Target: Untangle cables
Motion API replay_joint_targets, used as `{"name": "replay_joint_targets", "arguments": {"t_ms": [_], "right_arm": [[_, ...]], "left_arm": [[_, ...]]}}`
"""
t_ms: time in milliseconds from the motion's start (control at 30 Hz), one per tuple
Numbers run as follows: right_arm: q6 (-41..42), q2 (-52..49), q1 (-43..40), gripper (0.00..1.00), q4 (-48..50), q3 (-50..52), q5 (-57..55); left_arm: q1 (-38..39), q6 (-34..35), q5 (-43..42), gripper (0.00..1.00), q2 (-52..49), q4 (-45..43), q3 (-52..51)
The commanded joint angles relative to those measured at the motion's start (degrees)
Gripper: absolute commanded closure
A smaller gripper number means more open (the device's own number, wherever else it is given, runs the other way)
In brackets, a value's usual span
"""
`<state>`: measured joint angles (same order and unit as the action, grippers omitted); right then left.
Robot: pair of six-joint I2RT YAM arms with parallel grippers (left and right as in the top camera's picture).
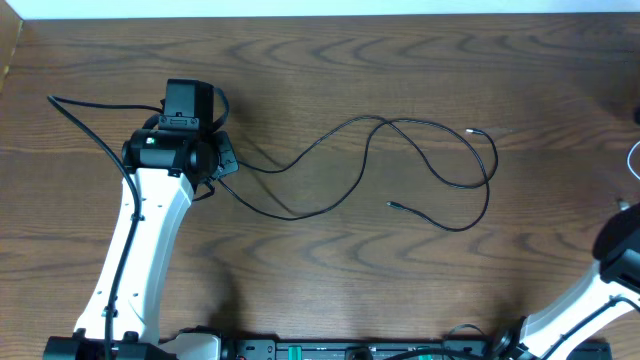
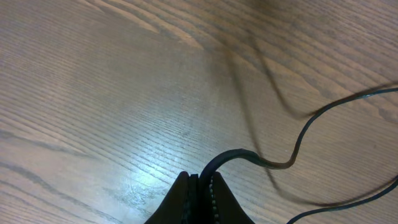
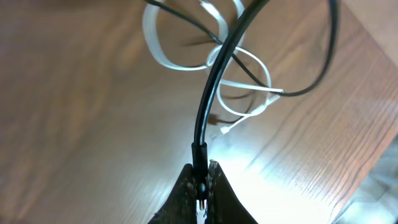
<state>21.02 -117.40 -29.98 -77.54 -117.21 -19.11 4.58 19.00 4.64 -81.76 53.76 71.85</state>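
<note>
Wood table (image 1: pixel 400 60) lies well below left gripper (image 2: pixel 200 185) and right gripper (image 3: pixel 202 179), each clamped on black cables (image 2: pixel 300 135).

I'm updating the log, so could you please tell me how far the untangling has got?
Done: one black cable lies spread out mid-table, apart from the rest, though it crosses itself. In hand: the left gripper is shut on it; the right gripper is shut on a second black cable. To do: the white cable lies in loops that cross black strands.
</note>
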Motion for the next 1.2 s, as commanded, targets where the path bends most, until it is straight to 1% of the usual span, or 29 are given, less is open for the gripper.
{"name": "replay_joint_targets", "arguments": {"t_ms": [0, 133, 200, 267, 367, 433, 533, 667, 767, 900, 1033, 1167], "right_arm": [[0.39, -1.27, -4.66, 0.99, 2.43, 4.07, 1.97], [0.37, -1.27, -8.9, 0.97, 7.54, 9.25, 7.54], [0.35, -1.27, -10.51, 0.86, 10.19, 11.85, 10.69], [0.04, -1.27, -11.02, 0.68, 11.5, 12.81, 13.09], [-1.55, -1.25, -11.21, 0.52, 12.44, 12.85, 18.08], [-3.82, -1.22, -10.95, 0.5, 13.09, 12.66, 23.93], [-7.17, -1.2, -9.97, 0.5, 13.75, 12.44, 31.89], [-12.35, -0.92, -7.19, 0.49, 13.49, 11.91, 39.06], [-15.82, -0.02, -4.13, 0.49, 13.38, 11.87, 41.86], [-22.23, 1.99, 1.66, 0.49, 12.15, 11.87, 42.14], [-29.31, 3.21, 8.72, 0.48, 9.11, 11.87, 42.16], [-34.84, 2.95, 16.06, 0.45, 4.83, 12.07, 41.94]], "left_arm": [[0.07, -0.94, 0.33, 0.92, -0.22, 0.17, -0.07], [0.07, -0.94, 0.33, 0.93, -0.22, 0.17, -0.07], [0.07, -0.94, 0.33, 0.92, -0.22, 0.2, -0.07], [0.07, -0.94, 0.33, 0.93, -0.22, 0.2, -0.07], [0.07, -0.92, 0.31, 0.93, -0.22, 0.2, -0.07], [0.07, -0.94, 0.31, 0.93, -0.22, 0.2, -0.07], [0.07, -0.92, 0.31, 0.92, -0.22, 0.24, -0.07], [0.07, -0.94, 0.33, 0.93, -0.22, 0.61, -0.07], [0.07, -0.96, 0.33, 0.93, -0.22, 0.72, -0.07], [0.07, -0.96, 0.33, 0.92, -0.22, 0.66, -0.07], [0.07, -0.94, 0.35, 0.92, -0.22, 0.61, -0.07], [0.07, -0.96, 0.35, 0.92, -0.22, 0.63, -0.07]]}}
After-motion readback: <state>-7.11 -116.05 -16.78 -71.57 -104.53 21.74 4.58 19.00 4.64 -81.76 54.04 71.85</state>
